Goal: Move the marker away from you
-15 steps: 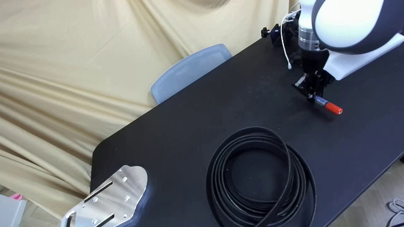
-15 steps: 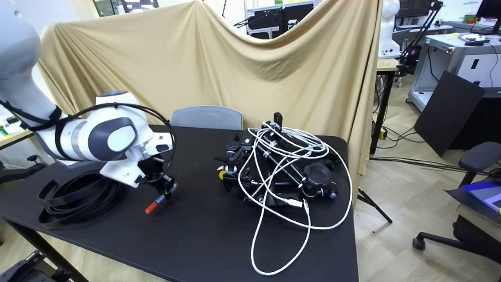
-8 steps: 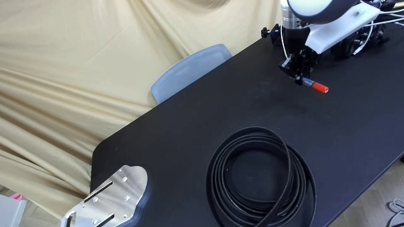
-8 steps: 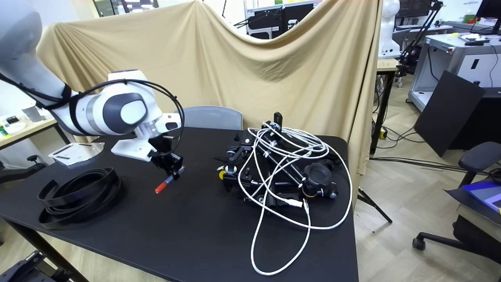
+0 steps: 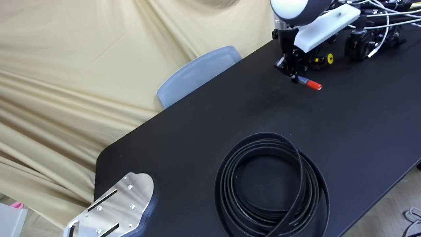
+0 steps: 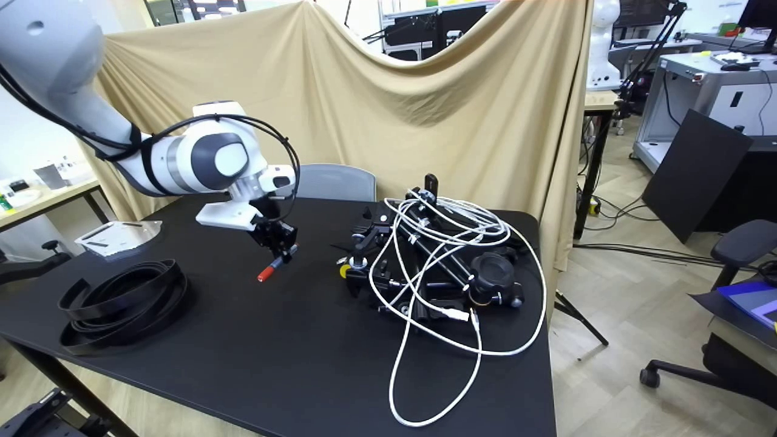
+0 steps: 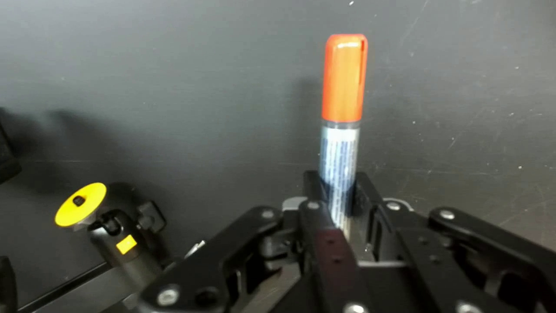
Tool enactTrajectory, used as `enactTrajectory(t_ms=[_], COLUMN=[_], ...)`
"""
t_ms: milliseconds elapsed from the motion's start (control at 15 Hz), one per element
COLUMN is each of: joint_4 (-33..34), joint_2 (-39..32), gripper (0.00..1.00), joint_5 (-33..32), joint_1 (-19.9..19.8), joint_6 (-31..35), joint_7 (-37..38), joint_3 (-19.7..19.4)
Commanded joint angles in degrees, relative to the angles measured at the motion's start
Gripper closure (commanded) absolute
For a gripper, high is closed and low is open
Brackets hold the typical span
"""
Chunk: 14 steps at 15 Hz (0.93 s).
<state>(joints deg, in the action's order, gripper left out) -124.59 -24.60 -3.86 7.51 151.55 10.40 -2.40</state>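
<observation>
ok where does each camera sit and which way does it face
Wrist view: behind the end effector, facing past its fingers to the marker and table.
In an exterior view: above the table, facing steeply down at the black coil; arm partly shown, top right.
In an exterior view: raised, facing across the table to the curtain; arm from upper left.
Both exterior views share the coil, curtain and gripped marker.

Both ext. views bright | metal plate (image 5: 115, 204) glare | wrist: soft shadow nr marker (image 7: 343, 84)

Robotics lab; robot arm (image 6: 176, 164); background monitor (image 6: 760, 17); wheeled chair (image 6: 746, 243)
</observation>
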Motion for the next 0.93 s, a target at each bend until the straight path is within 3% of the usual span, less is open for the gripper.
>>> enactTrajectory(t_ms=[0, 600, 667, 800, 867], joint_4=[5.97, 9.83, 9.69, 9.01, 8.66], joint_2=[-5.67, -10.67, -10.50, -9.74, -9.28], gripper=[0.95, 0.95, 0.54, 0.49, 0.41], joint_5=[-0.08, -0.06, 0.08, 0.09, 0.13], joint_1=[0.61, 2.55, 2.54, 2.64, 2.64], joint_6=[-1.85, -0.45, -0.48, -0.41, -0.41], joint_7=[1.59, 1.50, 1.50, 1.58, 1.65], joint_3=[0.28, 0.09, 0.15, 0.06, 0.03])
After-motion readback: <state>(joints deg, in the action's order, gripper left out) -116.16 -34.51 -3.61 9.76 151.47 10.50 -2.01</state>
